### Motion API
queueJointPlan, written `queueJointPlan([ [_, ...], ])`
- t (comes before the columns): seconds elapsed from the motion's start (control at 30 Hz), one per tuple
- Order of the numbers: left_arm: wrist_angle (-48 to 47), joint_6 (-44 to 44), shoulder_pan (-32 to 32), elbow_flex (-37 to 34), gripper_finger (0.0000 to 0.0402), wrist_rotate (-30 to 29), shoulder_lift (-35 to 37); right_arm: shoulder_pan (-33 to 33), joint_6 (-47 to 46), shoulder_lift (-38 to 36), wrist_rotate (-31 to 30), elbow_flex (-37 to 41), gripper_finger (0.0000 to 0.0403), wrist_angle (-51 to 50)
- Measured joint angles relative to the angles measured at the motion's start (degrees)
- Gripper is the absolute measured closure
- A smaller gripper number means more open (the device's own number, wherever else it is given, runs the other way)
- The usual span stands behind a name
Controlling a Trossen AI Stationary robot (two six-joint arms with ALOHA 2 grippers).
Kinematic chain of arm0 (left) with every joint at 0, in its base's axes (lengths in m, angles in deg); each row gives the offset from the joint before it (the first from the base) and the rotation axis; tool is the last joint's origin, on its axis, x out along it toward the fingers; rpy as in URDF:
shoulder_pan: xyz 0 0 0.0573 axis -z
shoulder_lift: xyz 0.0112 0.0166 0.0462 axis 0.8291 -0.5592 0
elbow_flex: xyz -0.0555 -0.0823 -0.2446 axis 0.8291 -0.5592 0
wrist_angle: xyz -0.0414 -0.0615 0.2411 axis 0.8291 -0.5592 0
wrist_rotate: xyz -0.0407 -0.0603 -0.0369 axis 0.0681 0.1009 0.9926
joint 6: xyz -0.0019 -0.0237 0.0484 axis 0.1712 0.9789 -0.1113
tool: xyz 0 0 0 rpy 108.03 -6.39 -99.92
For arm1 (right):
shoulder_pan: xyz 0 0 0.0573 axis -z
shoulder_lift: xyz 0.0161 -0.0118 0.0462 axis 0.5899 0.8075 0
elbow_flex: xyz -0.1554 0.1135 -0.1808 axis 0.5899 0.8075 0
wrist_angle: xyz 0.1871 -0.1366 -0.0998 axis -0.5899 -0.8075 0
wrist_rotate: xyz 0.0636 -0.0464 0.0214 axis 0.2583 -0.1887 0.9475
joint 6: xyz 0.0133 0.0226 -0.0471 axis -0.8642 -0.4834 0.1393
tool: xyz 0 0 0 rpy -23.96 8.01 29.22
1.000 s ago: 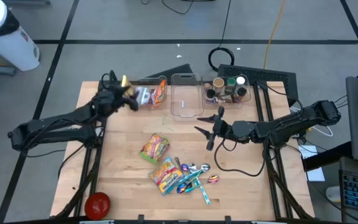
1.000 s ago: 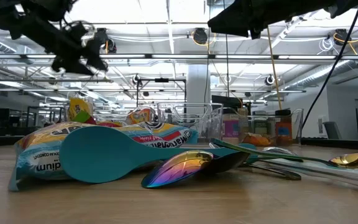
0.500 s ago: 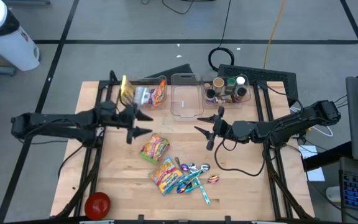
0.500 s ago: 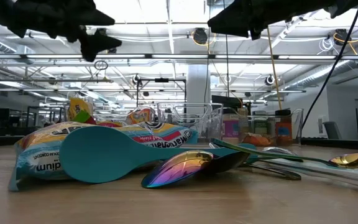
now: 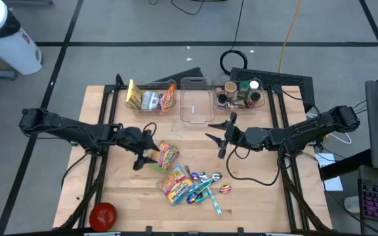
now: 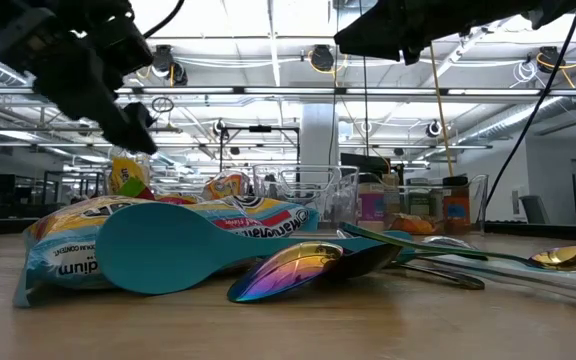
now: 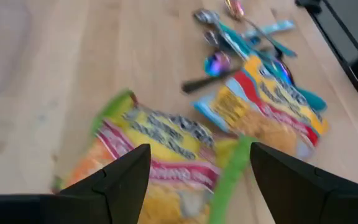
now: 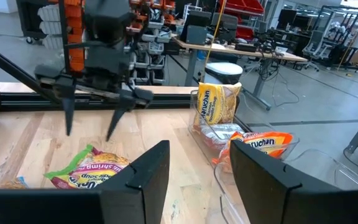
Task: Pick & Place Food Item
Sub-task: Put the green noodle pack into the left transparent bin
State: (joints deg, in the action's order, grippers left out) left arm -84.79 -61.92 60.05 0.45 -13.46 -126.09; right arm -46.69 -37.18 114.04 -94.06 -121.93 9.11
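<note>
A green, yellow and red noodle packet (image 5: 165, 156) lies flat on the wooden table, left of its middle; it also shows in the left wrist view (image 7: 160, 158). My left gripper (image 5: 147, 151) is open just left of it, its fingers (image 7: 126, 177) standing over the packet's left end without touching. A second packet, yellow, red and blue (image 5: 172, 183), lies nearer the front edge. My right gripper (image 5: 218, 136) is open and empty above the table's middle right.
Three clear bins stand at the far edge: one with packets (image 5: 151, 98), one empty (image 5: 195, 103), one with bottles (image 5: 239, 95). Spoons and a teal spatula (image 5: 203, 189) lie beside the second packet. A red bowl (image 5: 102, 215) sits at the near left corner.
My left gripper has gone from the far-left bin toward the table's near edge and to the right, coming down beside the green and yellow packet. A yellow packet stays upright in that bin. My right arm has kept still.
</note>
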Motion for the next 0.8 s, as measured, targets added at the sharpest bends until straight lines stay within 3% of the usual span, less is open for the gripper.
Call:
queueJointPlan([
  [0.23,-8.5,-5.7,6.2,0.0,0.0119,-0.3,0.0,0.0,0.0,0.0,0.0,0.0,0.0245,0.0],
  [0.47,-12.0,-10.4,12.6,0.0,0.0119,-17.1,0.0,0.0,0.0,0.0,0.0,0.0,0.0242,0.0],
  [0.67,-14.0,-12.5,16.3,0.0,0.0119,-18.0,-2.0,0.0,0.0,0.0,0.1,0.0,0.0245,0.0],
  [0.8,-13.9,-9.3,17.6,0.0,0.0119,-18.7,-5.0,0.0,-0.2,0.0,0.1,0.0,0.0242,0.0],
])
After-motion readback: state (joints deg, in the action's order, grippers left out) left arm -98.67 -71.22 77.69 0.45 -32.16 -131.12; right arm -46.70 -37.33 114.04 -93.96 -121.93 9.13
